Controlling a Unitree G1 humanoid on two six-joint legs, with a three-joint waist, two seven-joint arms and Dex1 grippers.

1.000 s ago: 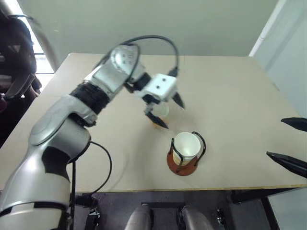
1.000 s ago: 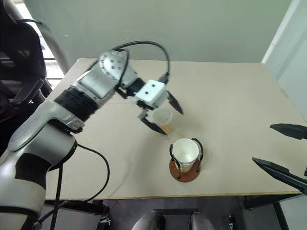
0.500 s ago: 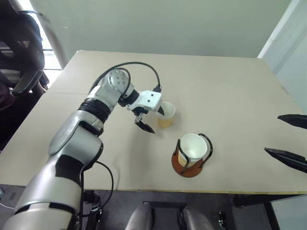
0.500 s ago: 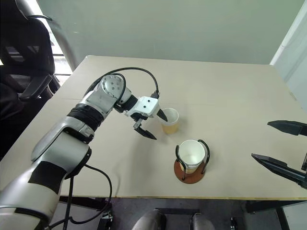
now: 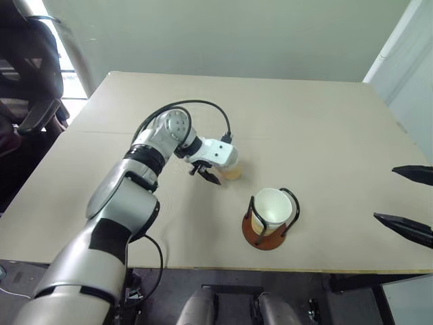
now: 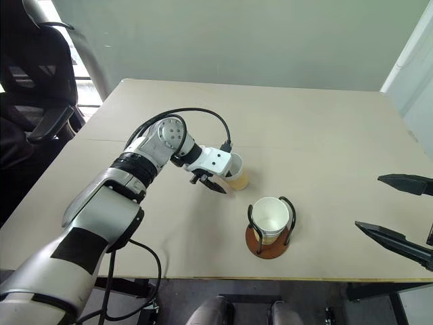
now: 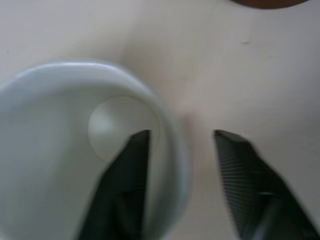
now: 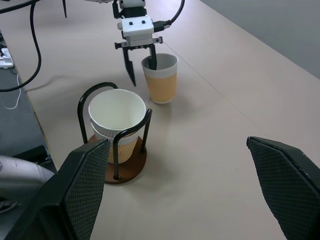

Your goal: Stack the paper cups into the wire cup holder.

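Cup [image 8: 161,79] rim between left fingers [image 8: 128,67]

Place: an office or a lab test room; which of the two cannot be told.
Table [image 6: 325,135]: a plain beige top, bare but for paper cups [image 8: 160,78] and a wire cup holder [image 8: 116,150]; it runs on beyond the left claw [image 6: 218,177].
Chair [image 6: 37,74]: a black office chair with armrests, off the table's edge, well apart from the left claw on the arm's side.
Wall [image 6: 237,40]: bare, pale grey-green, past the table's far edge.
Window [image 5: 67,74]: bright daylight behind the chair.
Cables [image 8: 20,55]: black leads hang off the table's edge; a white power strip [image 8: 5,57] lies on the floor.
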